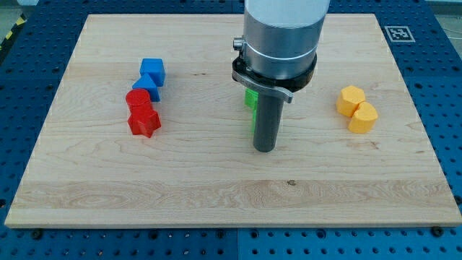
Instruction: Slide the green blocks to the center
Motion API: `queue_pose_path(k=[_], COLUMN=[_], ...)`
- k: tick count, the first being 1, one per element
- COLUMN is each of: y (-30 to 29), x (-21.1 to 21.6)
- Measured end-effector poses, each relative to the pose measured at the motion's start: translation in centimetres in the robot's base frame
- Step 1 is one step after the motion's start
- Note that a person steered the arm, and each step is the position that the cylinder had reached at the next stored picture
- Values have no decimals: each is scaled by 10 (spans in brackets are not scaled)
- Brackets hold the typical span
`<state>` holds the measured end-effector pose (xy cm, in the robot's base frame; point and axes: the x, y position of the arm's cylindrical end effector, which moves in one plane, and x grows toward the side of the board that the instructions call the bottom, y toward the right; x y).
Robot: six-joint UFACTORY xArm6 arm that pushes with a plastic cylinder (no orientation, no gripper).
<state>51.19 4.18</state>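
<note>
Two green blocks show only as slivers at the left edge of the rod, near the board's middle: an upper one [250, 98] and a lower one [252, 123]; their shapes are hidden by the rod. My tip [265, 149] rests on the board just right of and slightly below the lower green block, close against it. The arm's grey body hangs over the view's top centre.
A blue cube [153, 71] and a second blue block [146, 88] sit at the left, with a red cylinder [137, 100] and a red star-shaped block [144, 121] below them. Two yellow blocks [351, 100] [363, 117] sit at the right. The wooden board [216, 188] ends at blue perforated table.
</note>
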Motion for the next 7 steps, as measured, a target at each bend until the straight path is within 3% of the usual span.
queue_pose_path(k=[2,4,7], y=[-2,-2,44], x=[-23,-13,-58])
